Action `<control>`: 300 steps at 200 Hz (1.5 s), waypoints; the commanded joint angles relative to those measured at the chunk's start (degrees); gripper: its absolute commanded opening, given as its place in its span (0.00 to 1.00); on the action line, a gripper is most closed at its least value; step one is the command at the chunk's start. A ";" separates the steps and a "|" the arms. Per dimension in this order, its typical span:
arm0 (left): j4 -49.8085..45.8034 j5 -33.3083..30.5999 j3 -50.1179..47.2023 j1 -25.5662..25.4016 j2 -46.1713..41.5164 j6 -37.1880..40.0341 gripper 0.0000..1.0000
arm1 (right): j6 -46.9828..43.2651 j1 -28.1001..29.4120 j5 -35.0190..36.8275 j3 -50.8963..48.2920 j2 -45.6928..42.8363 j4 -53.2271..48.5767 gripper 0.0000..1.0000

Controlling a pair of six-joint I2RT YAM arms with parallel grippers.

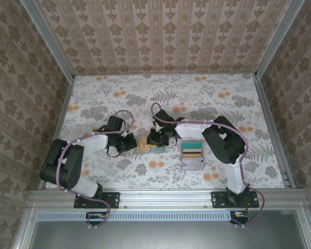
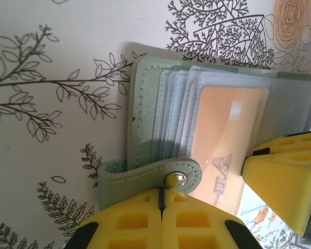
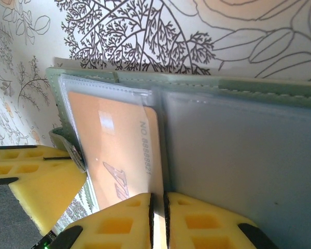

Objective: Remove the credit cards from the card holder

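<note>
card holder [image 3: 238, 155] cut off at frame's right edge, orange card [image 3: 119, 145] lower end hidden behind right fingers [image 3: 119, 228]

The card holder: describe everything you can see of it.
The card holder is pale green and leather-like with stitched edges, lying open and flat on the floral table. Inside is a fan of clear plastic sleeves; the front one holds an orange card. A strap tab with a metal snap curls off one edge, apparently pinched by the left fingers. The right fingers close on the orange card's edge.
</note>
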 commanded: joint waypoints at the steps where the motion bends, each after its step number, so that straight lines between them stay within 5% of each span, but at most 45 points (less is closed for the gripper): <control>1: -3.41 -3.13 -0.14 -0.33 2.42 -0.07 0.00 | 1.23 -0.58 0.58 -1.68 -1.37 -1.41 0.17; 97: -3.39 -3.04 -0.14 -0.33 2.42 0.11 0.00 | 1.35 -1.01 0.99 -2.48 -1.90 -1.51 0.18; 144: -3.13 -2.74 -0.03 -0.31 2.71 0.14 0.00 | 1.58 -1.29 0.25 -2.84 -2.18 -0.52 0.28; 300: -3.11 -2.60 0.02 -0.33 2.78 0.23 0.00 | 1.69 -0.68 -2.75 -0.59 1.32 0.43 0.20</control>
